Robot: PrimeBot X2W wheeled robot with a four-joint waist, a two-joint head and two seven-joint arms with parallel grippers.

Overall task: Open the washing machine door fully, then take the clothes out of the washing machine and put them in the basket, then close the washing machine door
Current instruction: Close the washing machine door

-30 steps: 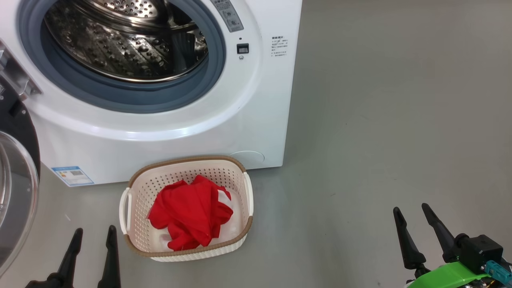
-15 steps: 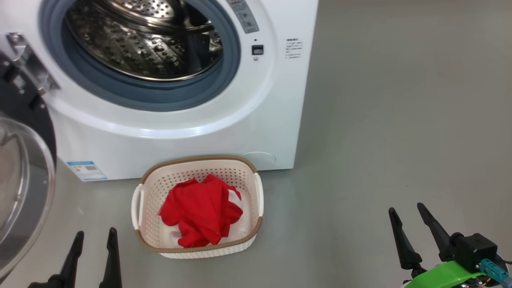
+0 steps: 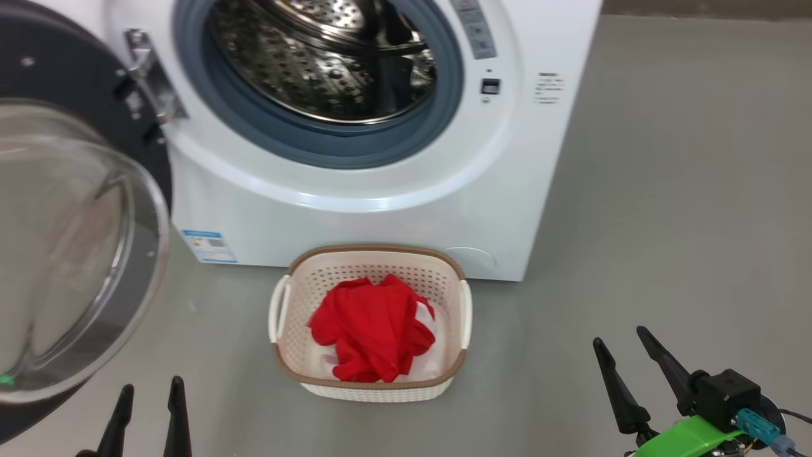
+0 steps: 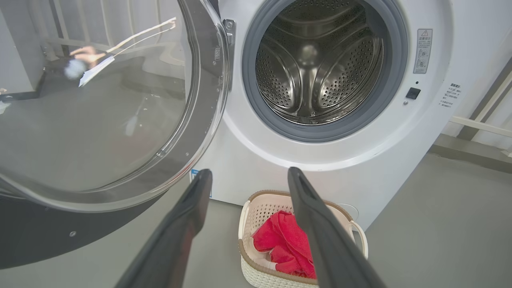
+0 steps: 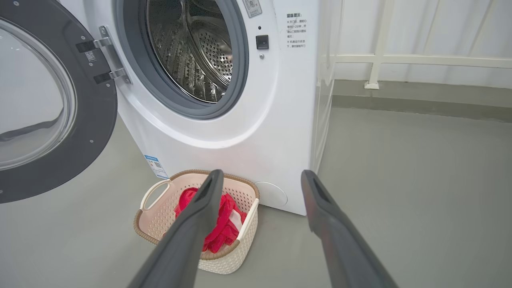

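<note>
Clothes (image 3: pixel 371 327) sit in basket (image 3: pixel 374 249) on floor (image 3: pixel 666 190) before washer (image 3: pixel 380 222); drum (image 3: pixel 330 70) looks empty, though its depths are dim. Door (image 3: pixel 76 254) wide open, closing left to do; left fingers (image 3: pixel 119 419) and right fingers (image 3: pixel 615 387) spread, empty.

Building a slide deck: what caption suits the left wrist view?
Open left hand faces the empty drum of the washing machine, door swung wide, red clothes in the basket.

Laundry-style test space, white front-loading washing machine (image 3: pixel 380 222) on bare grey floor (image 3: pixel 666 190), cream railing (image 5: pixel 400 60) along white wall
</note>
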